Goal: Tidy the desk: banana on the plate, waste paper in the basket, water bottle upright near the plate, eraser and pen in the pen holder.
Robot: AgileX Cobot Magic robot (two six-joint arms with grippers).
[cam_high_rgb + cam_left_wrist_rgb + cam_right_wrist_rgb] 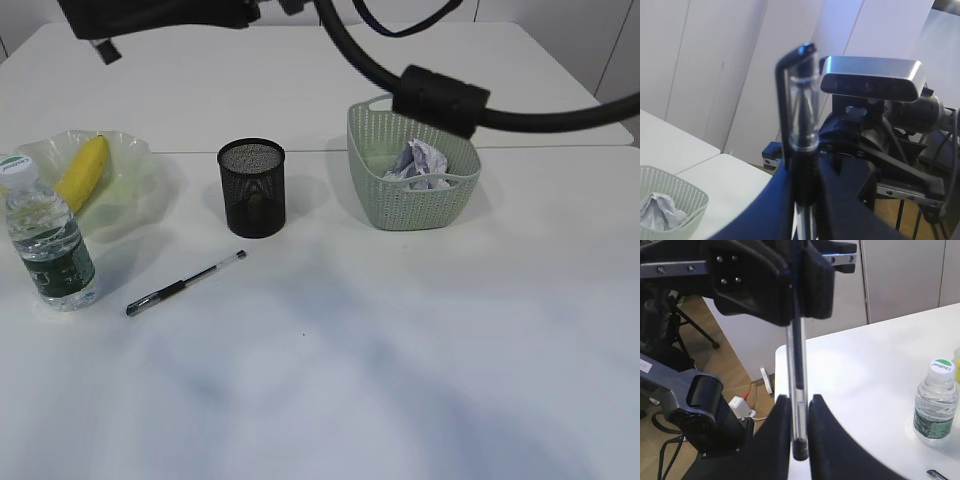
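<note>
White tabletop [420, 330] carries a plate [130, 185] with the banana [83, 172], an upright water bottle [50, 240] beside it, a mesh pen holder [252, 187], a basket [412, 165] containing waste paper [425, 163], and one pen [185, 283] lying flat. Left gripper [802, 185] and right gripper [799, 417] both clench a second pen [797, 360] aloft between them.

left tool [802, 200] – clamped on a pen | right tool [799, 432] – clamped on the same pen

exterior: slanted down over table [400, 330]; wrists: raised, level, facing each other | shared: held pen [801, 150]
</note>
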